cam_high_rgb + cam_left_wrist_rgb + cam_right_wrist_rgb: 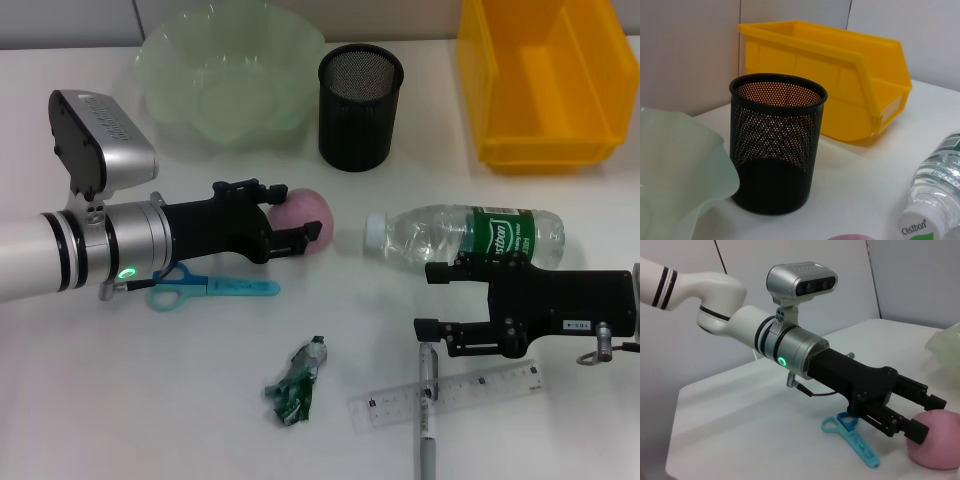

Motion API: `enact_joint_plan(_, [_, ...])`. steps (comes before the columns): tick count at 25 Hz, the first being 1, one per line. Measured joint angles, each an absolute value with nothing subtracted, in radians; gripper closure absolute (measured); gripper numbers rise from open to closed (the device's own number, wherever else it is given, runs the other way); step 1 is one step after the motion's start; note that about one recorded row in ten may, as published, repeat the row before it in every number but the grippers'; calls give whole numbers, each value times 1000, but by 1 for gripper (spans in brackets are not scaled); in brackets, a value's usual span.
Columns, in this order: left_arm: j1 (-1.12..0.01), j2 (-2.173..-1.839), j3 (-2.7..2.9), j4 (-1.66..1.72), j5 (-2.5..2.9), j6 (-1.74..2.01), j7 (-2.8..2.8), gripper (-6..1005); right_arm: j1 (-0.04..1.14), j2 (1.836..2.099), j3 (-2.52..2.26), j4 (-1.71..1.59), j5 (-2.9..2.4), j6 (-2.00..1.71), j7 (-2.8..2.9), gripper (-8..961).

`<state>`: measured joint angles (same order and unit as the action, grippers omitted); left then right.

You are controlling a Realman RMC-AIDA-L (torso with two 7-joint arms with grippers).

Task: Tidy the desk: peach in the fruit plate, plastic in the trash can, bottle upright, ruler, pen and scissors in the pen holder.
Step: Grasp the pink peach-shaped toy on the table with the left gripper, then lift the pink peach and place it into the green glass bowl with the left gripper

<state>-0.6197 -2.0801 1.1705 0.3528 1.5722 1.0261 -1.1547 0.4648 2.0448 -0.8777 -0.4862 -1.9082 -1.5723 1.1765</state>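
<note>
The pink peach [318, 208] lies on the table in the middle. My left gripper [298, 213] is open, its fingertips at the peach's left side; the right wrist view shows the left gripper [923, 415] open against the peach [939, 445]. The bottle [470, 240] lies on its side at right. Just in front of it my right gripper [430, 300] is open and holds nothing. The pen [427, 400] crosses the clear ruler [470, 392] near the front edge. Blue scissors [215, 289] lie under the left arm. Crumpled green plastic [296, 385] sits front centre.
At the back stand the pale green fruit plate [230, 80], the black mesh pen holder [360, 105] and the yellow bin [545, 85]. The left wrist view shows the pen holder [775, 145], the bin [840, 85], the plate's rim [675, 170] and the bottle's cap [920, 225].
</note>
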Motion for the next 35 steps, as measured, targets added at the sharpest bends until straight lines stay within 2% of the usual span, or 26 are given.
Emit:
enact_joint_plan(2, [-620,-2080,1171,353,1572,1026,-1155,207,465,2045,-878,-486,-1908,-1572,1177,182])
enact_joint_plan(8, [-627,-2080,1172,353,1576,1022,-1154,367,465,2045,-878,-486,-1908,-1572,1176,182])
enact_joint_plan(13, [-626,-2079,1161,353,1573,1008,-1153,607,466,2045,-879,-486,-1908,-1572,1177,182])
enact_joint_plan(26, [-627,-2078,1170,353,1572,1014,-1154,886,466,2043,-876,-486,-1908,-1572,1176,182])
enact_joint_plan(35, [-626,-2078,1170,353,1572,1018,-1156,943,468,2043,-879,-486,-1908,-1572,1175,182])
